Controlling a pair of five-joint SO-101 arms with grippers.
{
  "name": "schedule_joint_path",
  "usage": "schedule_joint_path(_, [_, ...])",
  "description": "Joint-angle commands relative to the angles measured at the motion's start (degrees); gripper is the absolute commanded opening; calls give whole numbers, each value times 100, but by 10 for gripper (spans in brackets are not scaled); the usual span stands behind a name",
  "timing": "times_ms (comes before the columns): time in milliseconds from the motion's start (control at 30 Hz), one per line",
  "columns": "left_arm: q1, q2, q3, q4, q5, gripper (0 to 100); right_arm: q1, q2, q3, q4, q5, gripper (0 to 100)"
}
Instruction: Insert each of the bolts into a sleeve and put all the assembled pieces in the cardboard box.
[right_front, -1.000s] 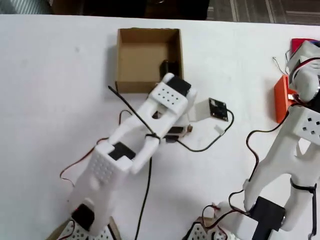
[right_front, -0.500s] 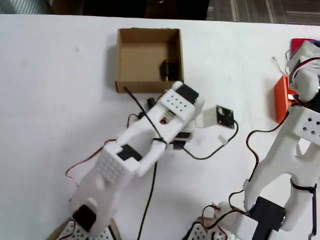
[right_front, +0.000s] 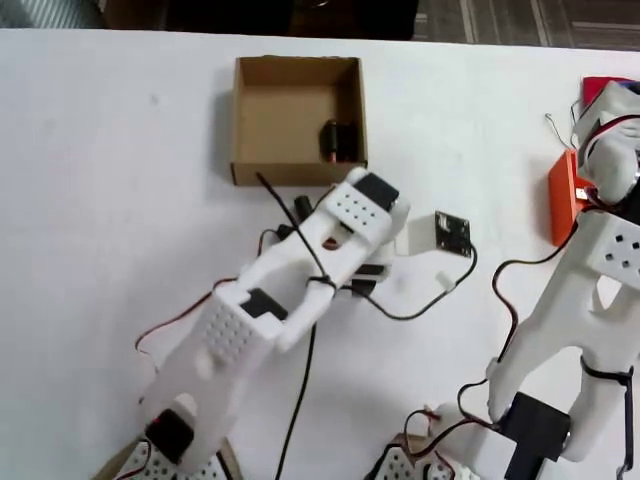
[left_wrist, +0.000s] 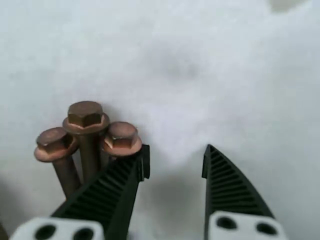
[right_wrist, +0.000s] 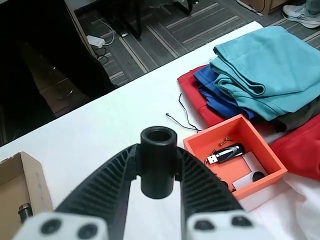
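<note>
Left gripper (left_wrist: 176, 152) spread wide beside three bolts (left_wrist: 87, 117); right gripper (right_wrist: 157, 151) squeezing a sleeve (right_wrist: 158, 165). Bolt-picking step: next, slide over and pinch one.

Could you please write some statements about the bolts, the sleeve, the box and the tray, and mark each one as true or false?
1. The right gripper holds a black sleeve. True.
2. The left gripper is shut on a bolt. False: it is open, and three bolts lie beside one finger.
3. The box is empty. False: one piece lies in it.
4. The bolts lie on the table. True.
5. The orange tray holds a bolt. False: a USB stick lies in it.
</note>
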Motion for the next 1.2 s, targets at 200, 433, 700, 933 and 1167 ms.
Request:
schedule_joint_path(200, [-158, -26, -1587, 651, -18, 187, 66, -22, -299, -154, -70, 23])
schedule_joint_path(433, [-396, 369, -1648, 563, -44, 187, 66, -22, -299, -154, -70, 23])
schedule_joint_path(700, [-580, 747, -1657, 281, -44, 187, 66, -22, -299, -154, -70, 23])
schedule_joint_path(933, [-536, 774, -1640, 264, -53, 187, 66, -22, -299, -154, -70, 23])
schedule_joint_path(1167, [-246, 756, -1613, 325, -18, 187, 66, -22, -290, -154, -70, 23])
